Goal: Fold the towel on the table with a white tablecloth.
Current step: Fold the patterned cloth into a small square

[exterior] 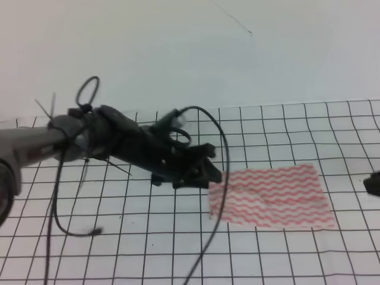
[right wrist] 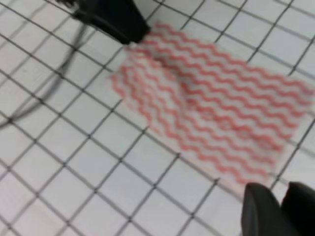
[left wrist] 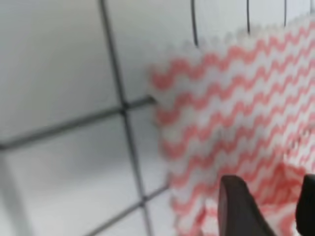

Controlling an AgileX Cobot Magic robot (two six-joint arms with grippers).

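The towel (exterior: 270, 196), pink-red and white with wavy stripes, lies flat on the white tablecloth (exterior: 148, 237) with a black grid that covers the table. My left gripper (exterior: 214, 169) reaches in from the left to the towel's left edge. In the left wrist view its dark fingers (left wrist: 236, 206) stand apart low over the towel (left wrist: 236, 98), with cloth showing between them. My right gripper (exterior: 373, 183) shows only as a dark tip at the right edge, apart from the towel. In the right wrist view its fingertips (right wrist: 261, 211) sit close together just off the towel's (right wrist: 211, 108) near corner, holding nothing.
Black cables (exterior: 219, 196) hang from the left arm (exterior: 119, 142), looping down over the grid cloth and crossing the towel's left end. A plain pale wall (exterior: 190, 47) rises behind the table's far edge. In the right wrist view the left gripper (right wrist: 113, 19) shows at the top.
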